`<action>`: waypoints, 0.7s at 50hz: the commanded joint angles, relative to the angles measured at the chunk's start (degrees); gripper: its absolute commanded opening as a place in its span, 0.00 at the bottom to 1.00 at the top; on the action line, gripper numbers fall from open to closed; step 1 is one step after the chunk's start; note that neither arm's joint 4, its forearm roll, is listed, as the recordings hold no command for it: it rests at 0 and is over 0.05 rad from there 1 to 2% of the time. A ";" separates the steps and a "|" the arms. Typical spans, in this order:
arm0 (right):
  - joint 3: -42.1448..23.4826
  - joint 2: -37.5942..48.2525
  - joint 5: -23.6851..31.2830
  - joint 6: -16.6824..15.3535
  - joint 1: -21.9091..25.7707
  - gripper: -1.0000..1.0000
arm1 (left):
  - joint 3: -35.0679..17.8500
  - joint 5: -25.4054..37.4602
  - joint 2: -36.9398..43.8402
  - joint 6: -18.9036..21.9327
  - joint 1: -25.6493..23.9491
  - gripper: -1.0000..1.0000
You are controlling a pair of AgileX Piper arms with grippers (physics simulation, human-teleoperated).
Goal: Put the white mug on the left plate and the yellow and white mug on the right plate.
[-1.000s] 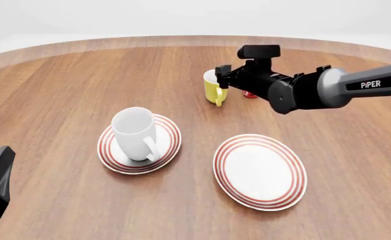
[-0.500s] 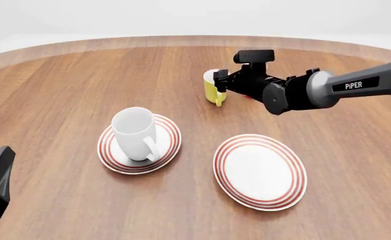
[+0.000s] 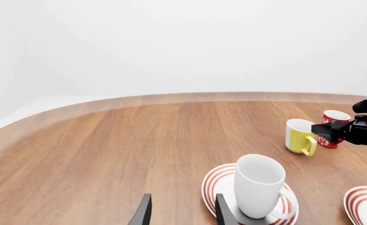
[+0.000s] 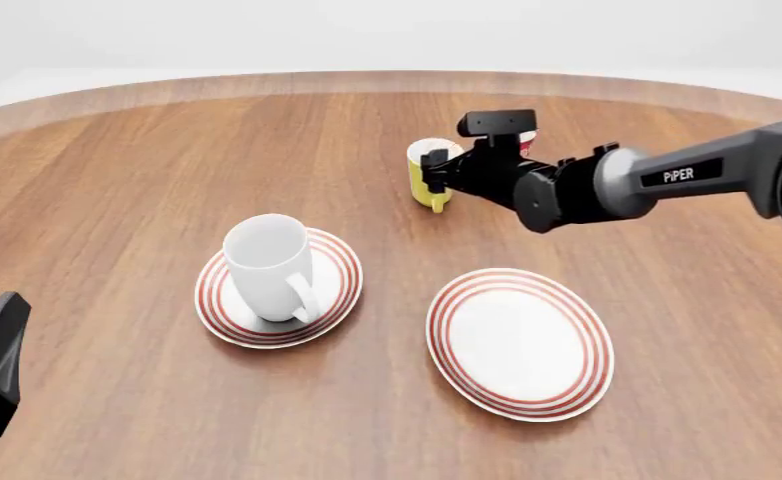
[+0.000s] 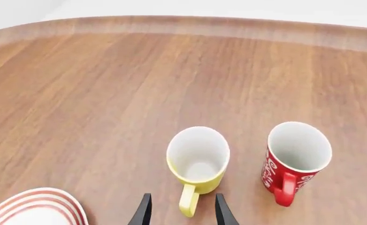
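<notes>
Front view shows the white mug [image 4: 272, 266] already standing upright on the left plate [image 4: 342, 285], so that half looks done. The right plate [image 4: 521, 341] lies bare, and the yellow and white mug [image 4: 427, 178] sits on the table beyond it, just beside a red cup [image 5: 294, 159]. The right gripper [image 4: 434, 170] hovers at the yellow mug, fingers apart, with the handle between them in the right wrist view; whether they touch it is hard to tell. Next it likely must close on the handle, lift, and carry the mug to the right plate. The left gripper [image 3: 180, 212] waits with fingers apart, holding nothing.
</notes>
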 commanded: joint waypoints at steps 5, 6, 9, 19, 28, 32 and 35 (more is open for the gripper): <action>-1.81 1.54 0.85 -0.03 0.02 1.00 | 0.00 0.00 0.00 0.00 0.00 1.00; -1.93 1.63 0.92 -0.09 -0.04 1.00 | 0.00 0.00 0.00 0.00 0.00 1.00; -2.23 1.76 1.08 -0.14 -0.03 1.00 | 0.00 0.00 0.00 0.00 0.00 1.00; -3.22 2.77 1.49 -0.29 -0.32 1.00 | 0.00 0.00 0.00 0.00 0.00 1.00; -3.52 3.89 1.47 0.06 -0.37 1.00 | 0.00 0.00 0.00 0.00 0.00 1.00; -3.54 4.43 1.42 0.28 -0.28 1.00 | 0.00 0.00 0.00 0.00 0.00 1.00; -3.38 4.78 1.20 0.49 -0.30 1.00 | 0.00 0.00 0.00 0.00 0.00 1.00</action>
